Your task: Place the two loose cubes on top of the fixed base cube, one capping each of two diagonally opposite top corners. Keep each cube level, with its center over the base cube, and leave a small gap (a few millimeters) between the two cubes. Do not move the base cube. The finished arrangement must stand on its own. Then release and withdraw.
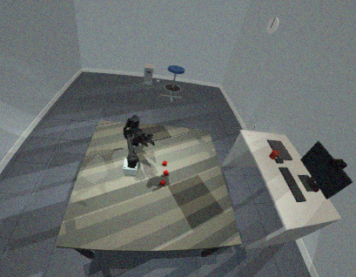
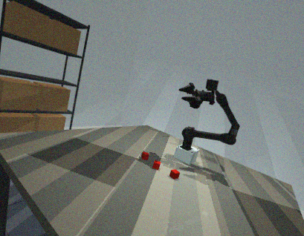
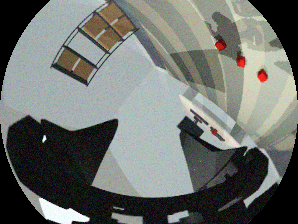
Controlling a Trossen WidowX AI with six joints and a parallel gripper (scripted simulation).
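Observation:
Three small red cubes stand apart in a loose row on the table, and which one is the fixed base cube cannot be told. One end cube (image 1: 163,183) (image 2: 145,156) (image 3: 220,45) lies beside the arm's shadow. The middle cube (image 1: 165,172) (image 2: 156,165) (image 3: 241,61) stands between the others. The other end cube (image 1: 164,163) (image 2: 175,174) (image 3: 262,76) is at the opposite end. No cube rests on another. My gripper (image 2: 181,93) (image 3: 150,128) is open and empty, raised high above the table and away from the cubes, with its fingers roughly horizontal.
The arm's white base block (image 1: 130,172) (image 2: 186,156) stands on the striped table (image 1: 124,226) (image 2: 117,208) near the cubes. A white desk (image 1: 272,192) with a monitor (image 1: 325,167) stands beside the table. A shelf with brown boxes (image 2: 35,96) (image 3: 104,32) stands in the background.

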